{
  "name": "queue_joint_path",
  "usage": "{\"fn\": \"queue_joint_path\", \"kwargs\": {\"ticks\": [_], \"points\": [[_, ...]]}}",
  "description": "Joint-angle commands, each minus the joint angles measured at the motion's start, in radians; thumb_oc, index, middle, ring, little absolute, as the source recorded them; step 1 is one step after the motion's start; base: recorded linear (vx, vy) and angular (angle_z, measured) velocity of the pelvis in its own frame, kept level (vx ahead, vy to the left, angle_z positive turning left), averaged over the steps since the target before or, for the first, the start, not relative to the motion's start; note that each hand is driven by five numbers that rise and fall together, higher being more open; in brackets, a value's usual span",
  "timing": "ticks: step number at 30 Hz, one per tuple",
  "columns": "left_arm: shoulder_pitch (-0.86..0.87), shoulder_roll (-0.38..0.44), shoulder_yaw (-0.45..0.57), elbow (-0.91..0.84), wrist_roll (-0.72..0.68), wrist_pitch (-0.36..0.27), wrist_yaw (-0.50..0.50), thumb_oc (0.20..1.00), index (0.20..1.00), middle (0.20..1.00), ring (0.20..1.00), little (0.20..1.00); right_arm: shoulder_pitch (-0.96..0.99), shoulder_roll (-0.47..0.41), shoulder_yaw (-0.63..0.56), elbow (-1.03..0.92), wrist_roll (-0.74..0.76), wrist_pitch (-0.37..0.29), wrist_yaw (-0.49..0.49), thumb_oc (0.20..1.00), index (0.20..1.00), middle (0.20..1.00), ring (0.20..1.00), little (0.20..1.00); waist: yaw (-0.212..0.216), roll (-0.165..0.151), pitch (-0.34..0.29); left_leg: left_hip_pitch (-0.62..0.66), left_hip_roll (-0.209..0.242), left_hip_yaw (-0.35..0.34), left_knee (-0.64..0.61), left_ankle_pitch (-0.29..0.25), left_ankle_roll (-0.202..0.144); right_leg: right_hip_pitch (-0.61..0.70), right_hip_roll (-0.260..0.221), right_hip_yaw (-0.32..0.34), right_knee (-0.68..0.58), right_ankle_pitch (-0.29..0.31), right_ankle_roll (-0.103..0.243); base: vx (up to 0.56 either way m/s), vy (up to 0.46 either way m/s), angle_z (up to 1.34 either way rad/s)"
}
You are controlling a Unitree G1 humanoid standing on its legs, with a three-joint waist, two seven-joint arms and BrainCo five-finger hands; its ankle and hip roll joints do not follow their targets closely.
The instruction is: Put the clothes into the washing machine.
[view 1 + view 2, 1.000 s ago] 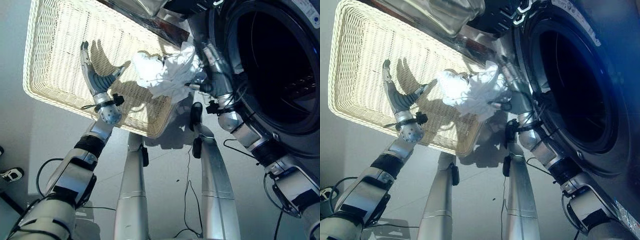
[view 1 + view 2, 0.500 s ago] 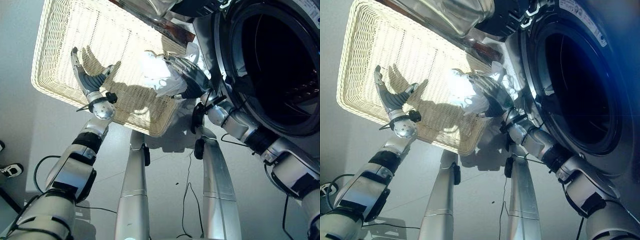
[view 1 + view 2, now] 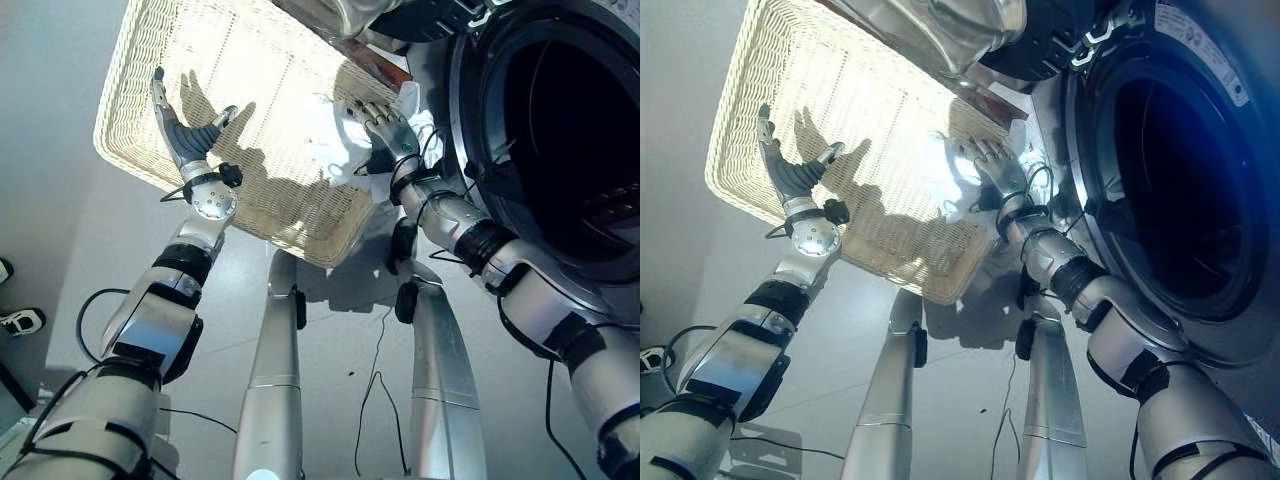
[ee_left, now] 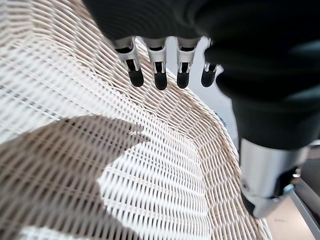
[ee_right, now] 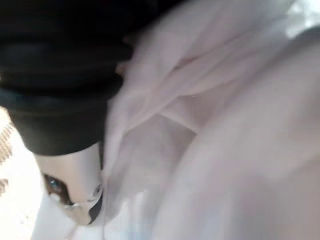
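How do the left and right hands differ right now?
The left hand hovers open over bare wicker, fingers straight, holding nothing. The right hand rests on the white garment at the corner of the wicker basket nearest the washing machine, and its wrist view shows cloth bunched against it. Both are over the basket.

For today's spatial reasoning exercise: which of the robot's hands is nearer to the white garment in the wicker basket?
Right. The right hand lies on the white garment at the basket's washer-side end; the left hand hovers open over bare wicker basket, apart from it.
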Motion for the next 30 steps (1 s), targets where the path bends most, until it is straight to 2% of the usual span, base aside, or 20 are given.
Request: {"fn": "queue_joint_path", "kwargs": {"ticks": [1, 4, 9, 10, 12, 23, 26, 30], "points": [[-0.067, -0.023, 0.015, 0.007, -0.003, -0.046, 0.018, 1.0, 1.0, 1.0, 1.0, 1.0, -0.046, 0.0, 0.055, 0.066, -0.051, 0.084, 0.093, 1.0, 1.0, 1.0, 1.0, 1.0, 0.006, 0.018, -0.008, -0.002, -0.133, 0.067, 0.111, -0.108, 0.096, 0.108, 0.077, -0.085, -0.293, 0.198, 0.058, 0.01, -0.012, 0.03], [-0.064, -0.026, 0.003, -0.013, -0.001, -0.046, 0.024, 1.0, 1.0, 1.0, 1.0, 1.0, -0.054, 0.01, 0.071, 0.099, -0.098, 0.162, 0.196, 1.0, 1.0, 1.0, 1.0, 1.0, 0.013, 0.019, -0.008, 0.001, -0.136, 0.063, 0.107, -0.104, 0.098, 0.112, 0.076, -0.091, -0.296, 0.203, 0.058, 0.01, -0.02, 0.02], [-0.064, -0.032, -0.008, -0.029, 0.005, -0.044, 0.034, 1.0, 1.0, 1.0, 1.0, 1.0, -0.067, 0.019, 0.105, 0.129, -0.196, 0.2, 0.269, 1.0, 1.0, 1.0, 1.0, 1.0, 0.018, 0.014, -0.008, 0.002, -0.137, 0.058, 0.107, -0.099, 0.102, 0.112, 0.077, -0.099, -0.295, 0.211, 0.059, 0.02, -0.019, 0.03], [-0.065, -0.033, -0.01, -0.029, 0.006, -0.045, 0.035, 1.0, 1.0, 1.0, 1.0, 1.0, -0.07, 0.02, 0.108, 0.133, -0.219, 0.204, 0.274, 0.881, 0.881, 0.881, 0.881, 0.881, 0.018, 0.014, -0.008, 0.002, -0.138, 0.057, 0.107, -0.099, 0.102, 0.112, 0.077, -0.098, -0.295, 0.212, 0.059, 0.0, 0.0, 0.0], [-0.064, -0.035, -0.009, -0.032, 0.011, -0.045, 0.037, 1.0, 1.0, 1.0, 1.0, 1.0, -0.068, 0.02, 0.109, 0.132, -0.245, 0.198, 0.263, 0.2, 0.2, 0.2, 0.2, 0.2, 0.018, 0.012, -0.008, 0.001, -0.137, 0.056, 0.108, -0.098, 0.102, 0.112, 0.077, -0.097, -0.296, 0.214, 0.059, 0.0, 0.0, 0.0], [-0.043, -0.035, -0.002, -0.071, 0.03, -0.043, 0.062, 1.0, 1.0, 1.0, 1.0, 1.0, -0.055, -0.02, 0.096, 0.083, -0.255, 0.143, 0.165, 0.2, 0.2, 0.2, 0.2, 0.2, 0.011, 0.005, -0.008, -0.008, -0.139, 0.052, 0.11, -0.098, 0.104, 0.103, 0.082, -0.092, -0.297, 0.22, 0.062, 0.0, 0.0, 0.0], [-0.034, -0.038, -0.004, -0.084, 0.033, -0.041, 0.071, 1.0, 1.0, 1.0, 1.0, 1.0, -0.047, -0.032, 0.085, 0.063, -0.201, 0.12, 0.126, 0.2, 0.2, 0.2, 0.2, 0.2, 0.007, 0.004, -0.008, -0.011, -0.139, 0.051, 0.112, -0.099, 0.103, 0.1, 0.083, -0.089, -0.297, 0.221, 0.063, 0.0, 0.0, 0.0], [-0.016, -0.034, 0.002, -0.104, 0.039, -0.037, 0.078, 1.0, 1.0, 1.0, 1.0, 1.0, -0.022, -0.047, 0.038, 0.008, -0.024, 0.069, 0.068, 0.2, 0.2, 0.2, 0.2, 0.2, 0.003, 0.004, -0.008, -0.017, -0.14, 0.05, 0.119, -0.101, 0.103, 0.094, 0.084, -0.085, -0.293, 0.221, 0.062, 0.0, 0.0, 0.0]]}}
